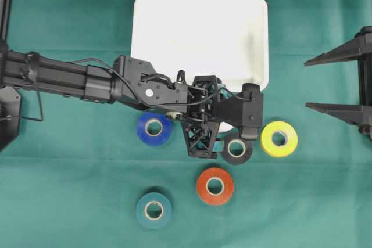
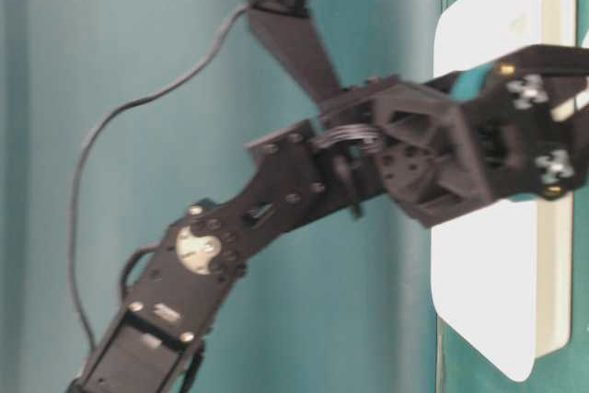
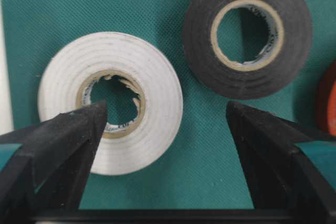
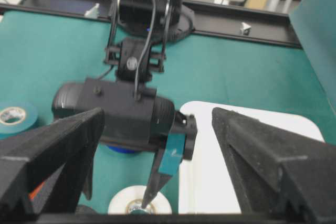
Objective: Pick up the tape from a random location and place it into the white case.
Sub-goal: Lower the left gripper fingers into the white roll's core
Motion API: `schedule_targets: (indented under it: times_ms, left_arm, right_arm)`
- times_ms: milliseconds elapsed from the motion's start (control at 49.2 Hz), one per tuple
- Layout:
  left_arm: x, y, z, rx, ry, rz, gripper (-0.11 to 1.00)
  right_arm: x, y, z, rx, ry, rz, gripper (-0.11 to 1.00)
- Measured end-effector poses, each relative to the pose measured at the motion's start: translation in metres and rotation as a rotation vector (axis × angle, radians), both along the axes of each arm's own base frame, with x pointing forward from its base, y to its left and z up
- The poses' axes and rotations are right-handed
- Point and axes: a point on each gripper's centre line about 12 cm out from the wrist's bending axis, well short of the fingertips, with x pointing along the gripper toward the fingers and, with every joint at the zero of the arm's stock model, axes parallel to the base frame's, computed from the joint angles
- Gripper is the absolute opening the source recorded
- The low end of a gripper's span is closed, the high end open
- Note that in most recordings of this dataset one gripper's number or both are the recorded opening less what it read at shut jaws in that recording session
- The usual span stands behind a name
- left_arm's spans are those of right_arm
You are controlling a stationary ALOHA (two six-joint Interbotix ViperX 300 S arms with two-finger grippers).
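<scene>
Left gripper [image 3: 165, 129] is wide open, hovering over a white tape roll [image 3: 110, 102] that lies flat on the green cloth [image 1: 70, 190]; one finger [image 3: 63, 140] sits over the roll's core and the other is off past its rim. Nothing's gripped. Right gripper [image 1: 340, 82] is parked at the right edge with its jaws spread too, holding nothing.

White case [image 1: 200, 33] sits at the top middle of the overhead view, and I can't see anything in it (part of its lower edge is covered by the left arm though).

Tape count from overhead: one blue [image 1: 154, 128], one teal [image 1: 153, 209], one orange-red [image 1: 215, 186], one black [image 1: 236, 148], one yellow [image 1: 279, 139]. That's five, all lying flat below the case.

The white roll makes six, but the overhead camera barely shows it since the gripper hides it. Left wrist cam shows it clearly, right beside the black roll, not touching. Right wrist cam catches it under a fingertip, just beside the case's rim. Table-level view is mostly arm and case.
</scene>
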Motion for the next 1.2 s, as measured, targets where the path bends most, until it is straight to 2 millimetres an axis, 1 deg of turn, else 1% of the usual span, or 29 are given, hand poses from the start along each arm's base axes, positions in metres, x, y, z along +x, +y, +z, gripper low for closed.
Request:
schedule_targets:
  times_ms: [224,366,529,773,915,956,996,1159,1200]
  left_arm:
    - [0.002,0.0,-0.006,0.004,-0.009,-0.01,1.0]
    - [0.001,0.0,-0.016,0.008,0.004,-0.015,1.0]
    - [0.001,0.002,-0.021,0.009,0.012,-0.012,1.0]
    - [-0.003,0.004,-0.029,0.016,0.035,-0.017,0.99]
    - [-0.005,0.006,-0.031,0.017,0.047,-0.015,0.96]
    - [-0.005,0.006,-0.03,0.017,0.047,-0.017,0.92]
    - [-0.005,0.006,-0.03,0.019,0.047,-0.019,0.83]
    - [-0.006,0.009,-0.03,0.031,0.058,-0.038,0.38]
    - [-0.006,0.008,-0.03,0.028,0.059,-0.038,0.28]
  right_arm:
    - [0.0,0.0,0.0,0.0,0.003,0.002,0.91]
    - [0.0,0.0,-0.001,-0.001,0.006,0.0,0.91]
    - [0.0,0.0,-0.001,-0.001,0.008,0.0,0.91]
    - [0.001,0.0,-0.002,-0.001,0.011,0.0,0.91]
    - [0.001,0.0,-0.002,-0.001,0.011,0.0,0.91]
    - [0.001,0.0,-0.002,-0.003,0.012,0.0,0.91]
    - [0.001,0.0,-0.002,-0.003,0.012,0.0,0.91]
    - [0.002,0.0,-0.003,-0.004,0.014,0.001,0.91]
    - [0.002,0.0,-0.003,-0.004,0.014,0.001,0.91]
